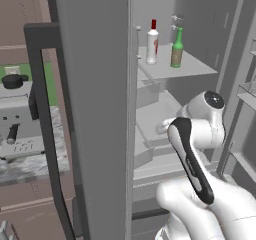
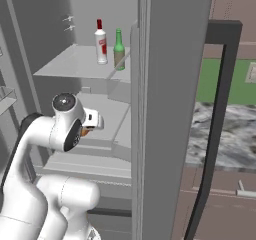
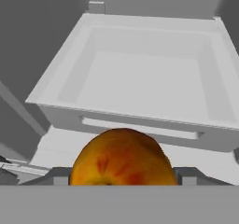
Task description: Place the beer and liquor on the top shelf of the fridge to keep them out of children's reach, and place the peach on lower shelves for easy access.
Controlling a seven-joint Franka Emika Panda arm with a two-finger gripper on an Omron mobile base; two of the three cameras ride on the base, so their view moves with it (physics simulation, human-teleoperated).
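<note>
The peach [image 3: 122, 157], orange with red streaks, sits low in the hand view, and my gripper [image 3: 122, 176] is shut on it. Just ahead of it is an open-topped drawer [image 3: 130, 115] with a handle slot in its front. From the right base view, my gripper [image 2: 91, 125] reaches into the fridge [image 2: 170, 109] over that drawer, with a sliver of peach [image 2: 85, 132] showing. The white red-capped liquor [image 1: 152, 44] [image 2: 101, 44] and the green beer [image 1: 177, 49] [image 2: 119, 51] stand upright side by side on the top shelf [image 1: 195, 69] [image 2: 65, 64].
The open fridge door [image 1: 95, 109] with its black bar handle [image 1: 45, 124] stands left of the arm. Door shelves [image 1: 247, 94] line the right side. A coffee machine [image 1: 15, 114] sits on the marble counter [image 2: 225, 134] outside the fridge.
</note>
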